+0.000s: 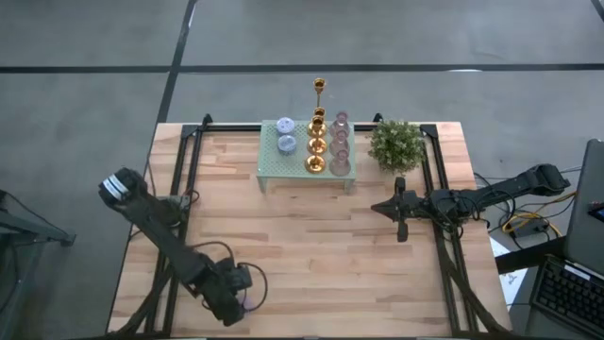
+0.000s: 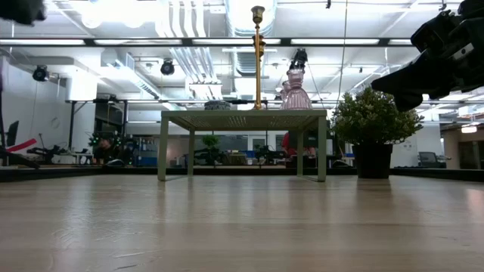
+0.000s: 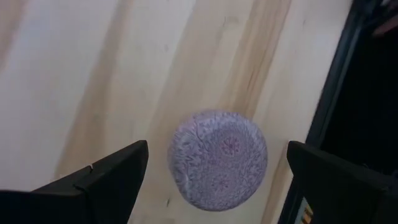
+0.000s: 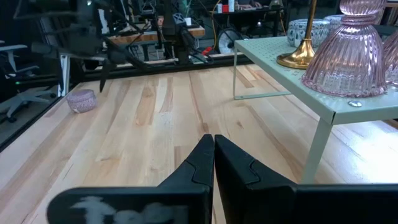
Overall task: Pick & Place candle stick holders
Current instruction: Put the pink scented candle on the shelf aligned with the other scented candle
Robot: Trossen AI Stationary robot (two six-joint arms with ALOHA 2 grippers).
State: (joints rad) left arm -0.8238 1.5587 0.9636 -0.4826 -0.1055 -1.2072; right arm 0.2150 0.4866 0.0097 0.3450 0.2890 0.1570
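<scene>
We see bright ceiling strip lights (image 2: 227, 41) flaring in low view, table (image 2: 242, 227) foreground soft. Left wrist view blurry, but lilac holder (image 3: 217, 160) fairly sharp. High view even, shadows faint.

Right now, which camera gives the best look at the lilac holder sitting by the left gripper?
The left wrist view: the lilac holder fills the frame between the open left gripper fingers, its patterned top clear. The high view shows only a sliver beside the gripper, the right wrist view a small far shape, the low view nothing.
</scene>
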